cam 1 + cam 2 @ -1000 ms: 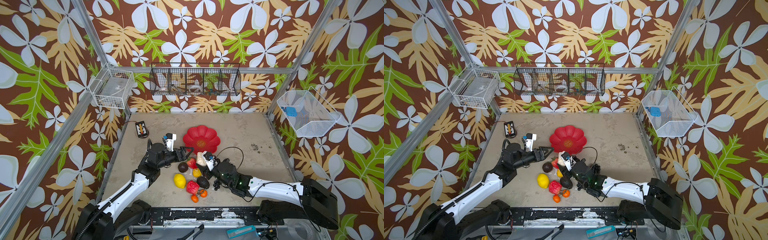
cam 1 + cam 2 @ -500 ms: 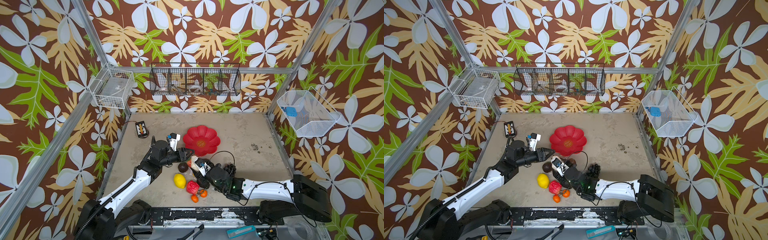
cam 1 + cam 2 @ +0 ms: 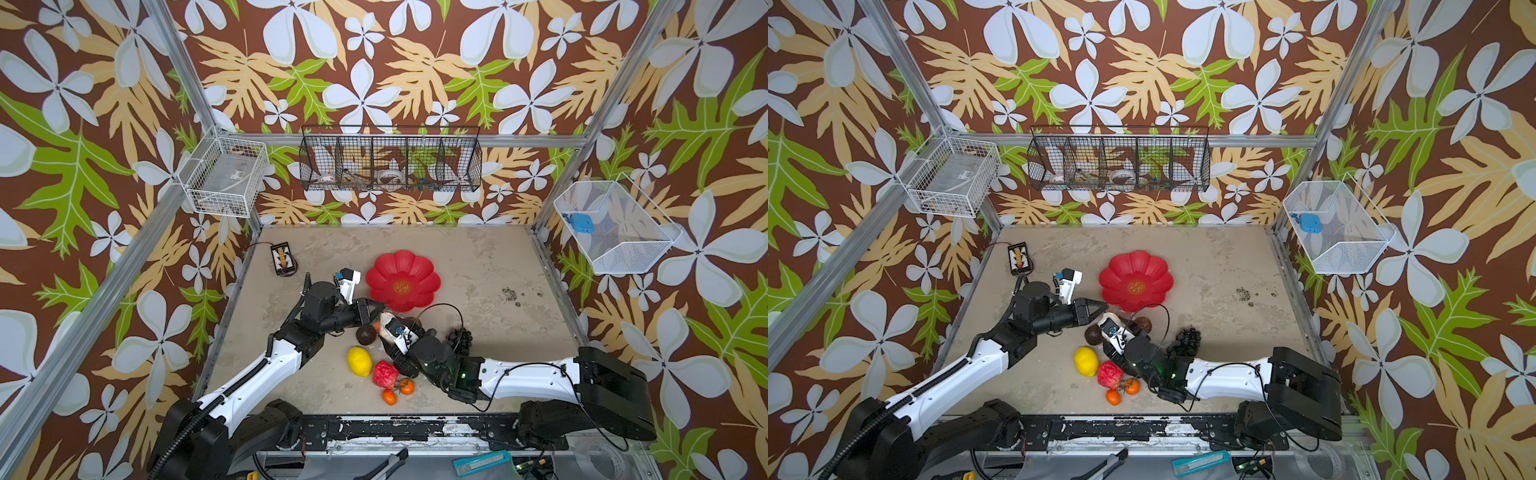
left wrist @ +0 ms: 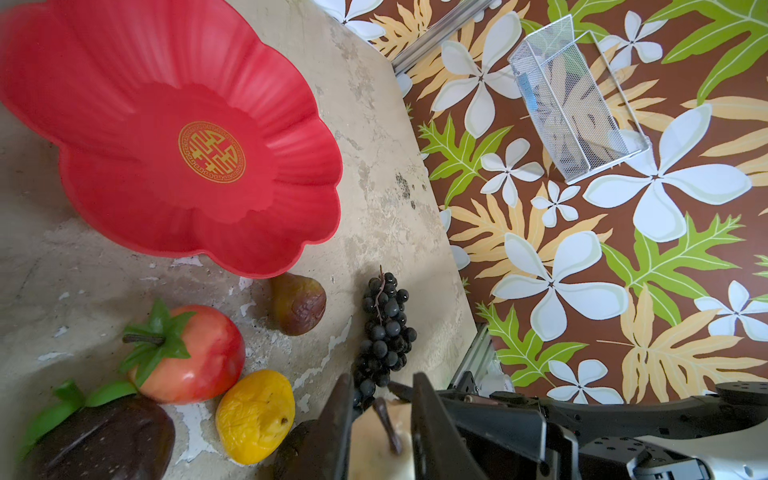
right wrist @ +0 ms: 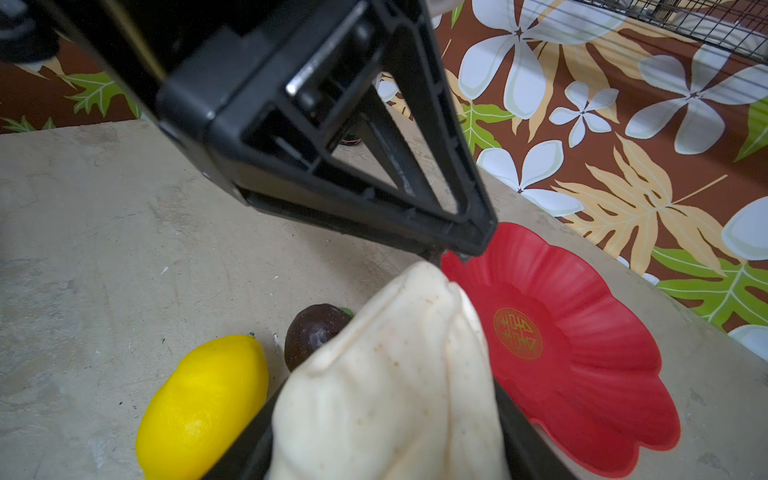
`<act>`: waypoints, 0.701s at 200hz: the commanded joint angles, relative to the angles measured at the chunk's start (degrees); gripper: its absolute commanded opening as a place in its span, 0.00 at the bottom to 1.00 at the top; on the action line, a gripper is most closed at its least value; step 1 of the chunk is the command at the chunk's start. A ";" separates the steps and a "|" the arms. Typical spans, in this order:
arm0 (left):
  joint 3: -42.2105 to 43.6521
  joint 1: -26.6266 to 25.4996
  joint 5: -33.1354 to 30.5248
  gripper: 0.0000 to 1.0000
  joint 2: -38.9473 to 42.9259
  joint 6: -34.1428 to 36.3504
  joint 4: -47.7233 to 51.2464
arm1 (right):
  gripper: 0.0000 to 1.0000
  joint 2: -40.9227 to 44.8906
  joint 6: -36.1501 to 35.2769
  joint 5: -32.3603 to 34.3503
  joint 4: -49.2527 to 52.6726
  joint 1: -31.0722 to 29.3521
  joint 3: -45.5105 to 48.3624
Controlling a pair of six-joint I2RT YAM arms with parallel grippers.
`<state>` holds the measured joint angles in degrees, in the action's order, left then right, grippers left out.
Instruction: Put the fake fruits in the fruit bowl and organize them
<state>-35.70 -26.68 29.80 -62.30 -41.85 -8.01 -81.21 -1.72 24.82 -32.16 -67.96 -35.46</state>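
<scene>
The beige pear (image 5: pixel 395 374) hangs well above the table, near the front edge of the empty red fruit bowl (image 3: pixel 403 282). My right gripper (image 5: pixel 386 449) is shut on the pear's body. My left gripper (image 4: pixel 380 380) comes in from the left at the pear's (image 4: pixel 374 449) stem end. Its jaws stand narrow on either side of the brown stem, and the pear's top fills the gap between them. A lemon (image 3: pixel 360 361), a red strawberry (image 3: pixel 385 374), two small oranges (image 3: pixel 389 397), a dark avocado (image 3: pixel 365 334) and black grapes (image 3: pixel 459 338) lie in front of the bowl. A red tomato (image 4: pixel 187 353) lies below the pear.
A small black box (image 3: pixel 281 258) with a cable sits at the table's back left. Wire baskets (image 3: pixel 390 160) hang on the back and side walls. A dark stain (image 3: pixel 508 294) marks the table right of the bowl. The right arm's cable loops over the grapes.
My left gripper's jaws have drawn in from wide open to a narrow gap at the pear's top. The right gripper has carried the pear slightly left, up to the left gripper's tips.
</scene>
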 commanded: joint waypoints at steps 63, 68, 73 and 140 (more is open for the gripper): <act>-0.11 0.03 0.52 0.23 -0.32 -0.37 -0.42 | 0.61 -0.92 -0.38 1.81 -1.50 -0.20 -0.37; -0.15 -0.02 0.65 0.23 -0.41 -0.37 -0.39 | 0.61 -1.01 -0.50 1.86 -1.50 -0.27 -0.48; -0.16 -0.03 0.77 0.23 -0.44 -0.40 -0.38 | 0.61 -1.13 -0.53 1.96 -1.43 -0.37 -0.63; 0.06 0.00 0.96 0.14 -0.63 -0.43 -0.43 | 0.61 -2.22 -0.76 2.64 -1.24 -0.77 -1.57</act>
<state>-35.68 -26.68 30.06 -62.89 -41.91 -7.79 -83.02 -2.15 25.98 -32.14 -68.60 -36.60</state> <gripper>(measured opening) 0.153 0.614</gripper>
